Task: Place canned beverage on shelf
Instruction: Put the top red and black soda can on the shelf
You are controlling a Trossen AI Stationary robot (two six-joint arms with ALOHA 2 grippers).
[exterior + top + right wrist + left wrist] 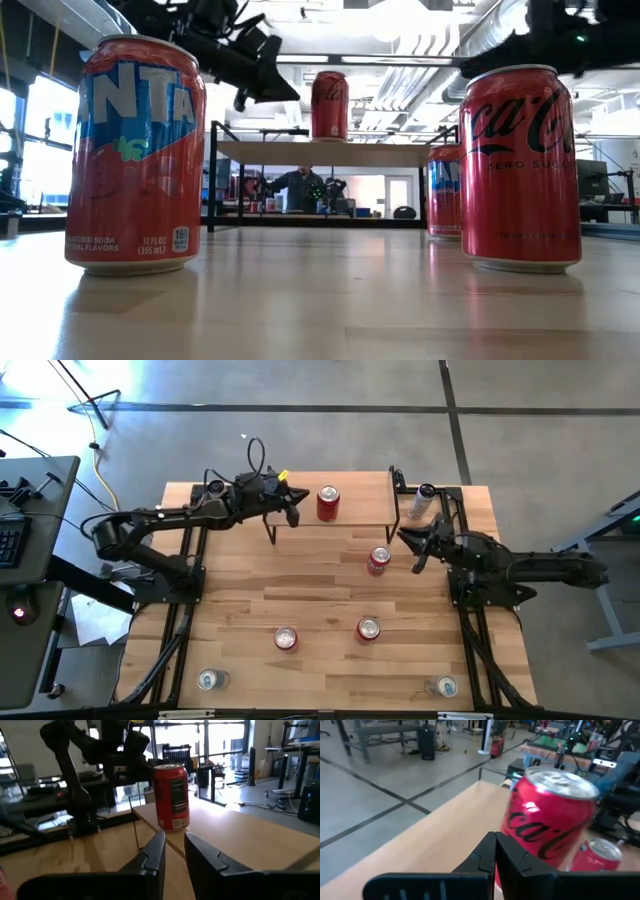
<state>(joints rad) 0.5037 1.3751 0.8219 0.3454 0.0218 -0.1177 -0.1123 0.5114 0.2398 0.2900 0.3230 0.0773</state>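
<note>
The shelf [345, 510] stands at the table's far middle, with a light wooden top on thin black legs. A red canned beverage [327, 503] stands upright on its top, also in the low view [329, 105] and the right wrist view [171, 795]. My left gripper [294, 512] is shut and hovers just left of that can [550, 820], a small gap between them. My right gripper [413, 550] hangs right of the shelf, its fingers [200, 855] slightly apart with nothing between them.
A red can [378, 560] stands on the table in front of the shelf, and two more [286, 638] [368, 628] nearer the front. Silver cans [207, 680] [446, 686] stand at the near corners, and a pale can [425, 500] by the shelf's right end.
</note>
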